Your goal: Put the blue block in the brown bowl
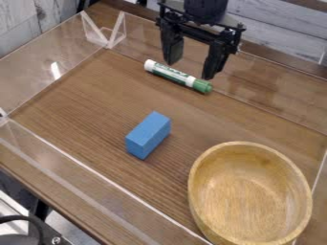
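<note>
- One blue block [148, 135], near the centre of the table [76, 105].
- One brown bowl [250, 196], at about five o'clock.
- One green-and-white marker [178, 76], toward twelve o'clock.
- One hand [193, 61], at twelve o'clock.
- One clear wall [57, 57] around the table.
</note>
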Available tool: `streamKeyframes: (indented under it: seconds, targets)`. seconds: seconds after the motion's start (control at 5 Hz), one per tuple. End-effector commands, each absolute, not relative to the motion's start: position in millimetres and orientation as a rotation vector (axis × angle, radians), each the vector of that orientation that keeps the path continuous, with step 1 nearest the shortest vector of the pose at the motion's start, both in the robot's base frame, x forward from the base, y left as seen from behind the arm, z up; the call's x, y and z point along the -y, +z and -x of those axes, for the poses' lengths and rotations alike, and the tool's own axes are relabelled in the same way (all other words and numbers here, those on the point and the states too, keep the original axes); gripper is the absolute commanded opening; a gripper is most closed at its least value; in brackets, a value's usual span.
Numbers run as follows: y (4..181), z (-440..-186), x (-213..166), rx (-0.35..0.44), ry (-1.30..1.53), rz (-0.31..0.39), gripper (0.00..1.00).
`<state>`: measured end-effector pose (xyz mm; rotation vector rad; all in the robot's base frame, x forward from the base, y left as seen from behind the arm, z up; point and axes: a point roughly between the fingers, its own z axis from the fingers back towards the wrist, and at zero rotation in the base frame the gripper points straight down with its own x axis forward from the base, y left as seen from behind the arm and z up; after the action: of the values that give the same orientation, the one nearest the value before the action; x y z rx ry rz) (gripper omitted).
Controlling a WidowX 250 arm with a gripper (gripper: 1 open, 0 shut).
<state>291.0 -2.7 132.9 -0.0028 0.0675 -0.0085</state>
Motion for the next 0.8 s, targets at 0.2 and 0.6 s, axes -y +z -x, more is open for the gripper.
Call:
streamKeyframes:
  seconds: [0.2, 0.6]
  targets:
    - [125.0, -265, -1, -0.049, 0.002, 0.004, 1.0]
    - [116.9, -248, -9, -0.022, 0.003, 0.006, 1.0]
